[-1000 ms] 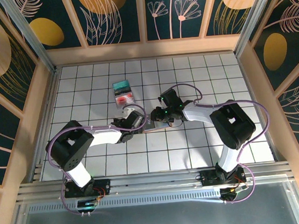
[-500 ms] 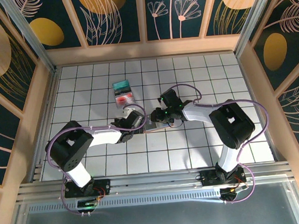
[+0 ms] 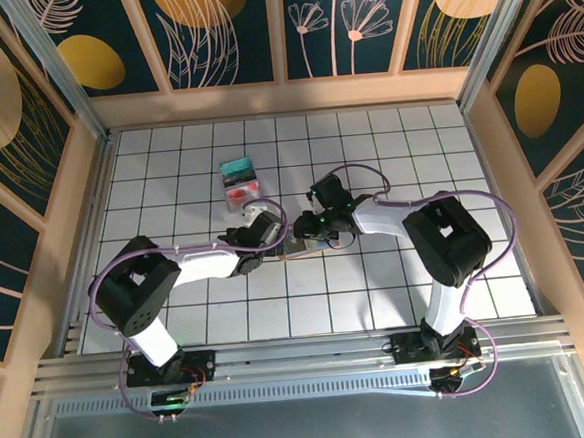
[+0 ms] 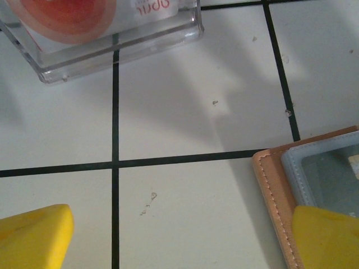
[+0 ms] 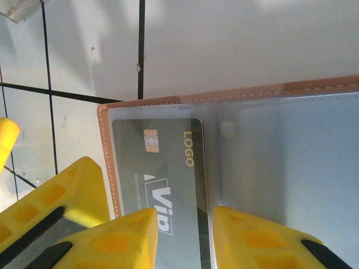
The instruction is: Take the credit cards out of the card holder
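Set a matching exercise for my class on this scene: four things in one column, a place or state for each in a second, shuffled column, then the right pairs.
Things
1. dark card
2. card holder
3. left gripper
4. red-and-white card

Places and states
A. jaws wide open
B. beside the teal card, away from the holder
C. lying open on the table
D. inside the holder's clear pocket

Pairs: 1-D, 2-C, 3-A, 4-B
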